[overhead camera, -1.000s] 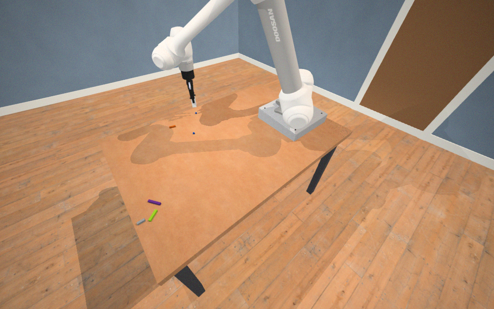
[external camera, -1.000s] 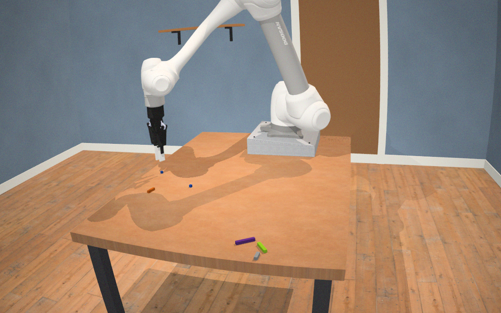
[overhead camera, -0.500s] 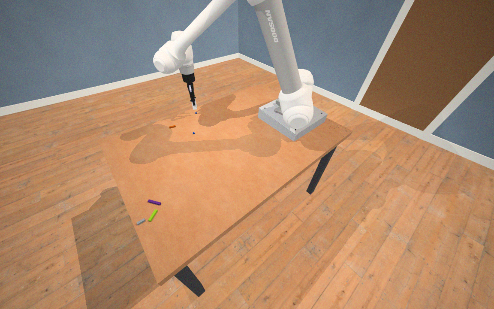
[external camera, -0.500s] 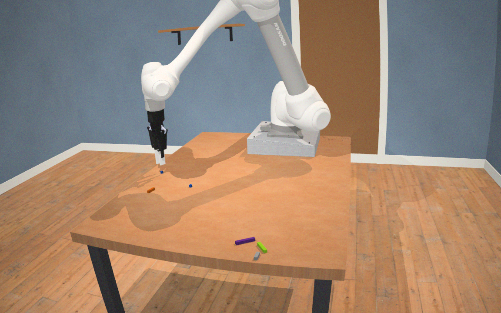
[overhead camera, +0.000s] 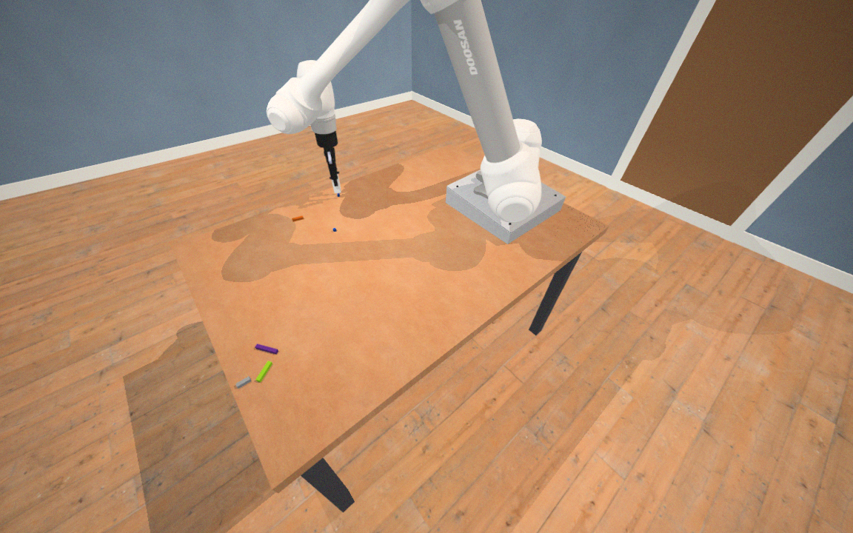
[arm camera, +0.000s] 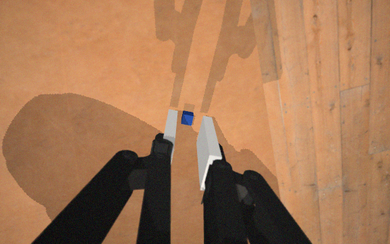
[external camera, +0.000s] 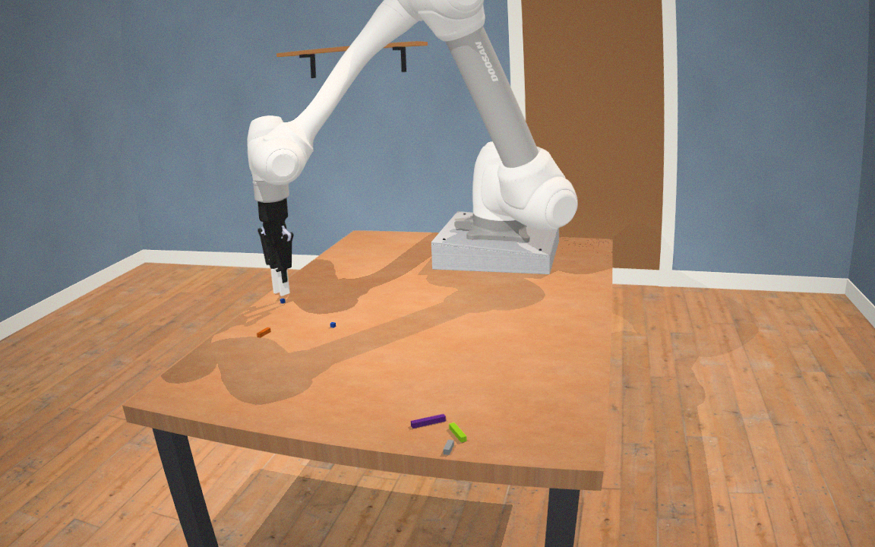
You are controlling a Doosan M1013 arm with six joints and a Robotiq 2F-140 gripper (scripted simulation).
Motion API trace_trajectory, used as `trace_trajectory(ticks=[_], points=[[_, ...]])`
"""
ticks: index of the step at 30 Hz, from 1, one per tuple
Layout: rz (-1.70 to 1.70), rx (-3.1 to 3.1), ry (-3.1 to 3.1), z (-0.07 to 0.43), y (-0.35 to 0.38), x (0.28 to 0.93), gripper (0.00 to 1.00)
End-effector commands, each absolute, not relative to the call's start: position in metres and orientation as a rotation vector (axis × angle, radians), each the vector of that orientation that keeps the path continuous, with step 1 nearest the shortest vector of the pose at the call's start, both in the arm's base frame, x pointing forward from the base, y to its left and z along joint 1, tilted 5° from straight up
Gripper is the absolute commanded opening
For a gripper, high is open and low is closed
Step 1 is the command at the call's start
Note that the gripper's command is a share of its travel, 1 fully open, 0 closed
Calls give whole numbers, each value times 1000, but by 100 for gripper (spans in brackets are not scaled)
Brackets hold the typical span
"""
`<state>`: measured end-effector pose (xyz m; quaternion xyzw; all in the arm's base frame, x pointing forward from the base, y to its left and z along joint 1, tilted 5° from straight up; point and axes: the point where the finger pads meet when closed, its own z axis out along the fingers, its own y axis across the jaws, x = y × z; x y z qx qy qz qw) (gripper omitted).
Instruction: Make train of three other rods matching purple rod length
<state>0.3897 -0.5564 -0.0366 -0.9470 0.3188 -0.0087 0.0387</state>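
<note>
No train is built yet, as far as the rods lie: all of them rest apart on the surface (overhead camera: 376,311). The purple rod (overhead camera: 266,349) lies near the front edge, with the lime rod (overhead camera: 263,371) and the grey rod (overhead camera: 243,382) just beside it. At the far side there are the orange rod (overhead camera: 297,218) and two blue cubes. Orange with two blue ones gives the purple length, so I judge these three make the train. The claw (arm camera: 188,118) is set narrow, not gripping, and hangs over the first blue cube (arm camera: 187,118), which shows between the finger tips but is not yet held. The second blue cube (overhead camera: 334,229) sits apart. So the first pick is only starting; all placing remains.
</note>
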Motion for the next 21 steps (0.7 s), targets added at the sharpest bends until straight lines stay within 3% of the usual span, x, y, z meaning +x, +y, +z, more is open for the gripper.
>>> trace_trajectory(ticks=[1, 21], points=[[-27, -2904, 977, -40, -556, 390, 23], [-27, -2904, 977, -45, -556, 390, 23]])
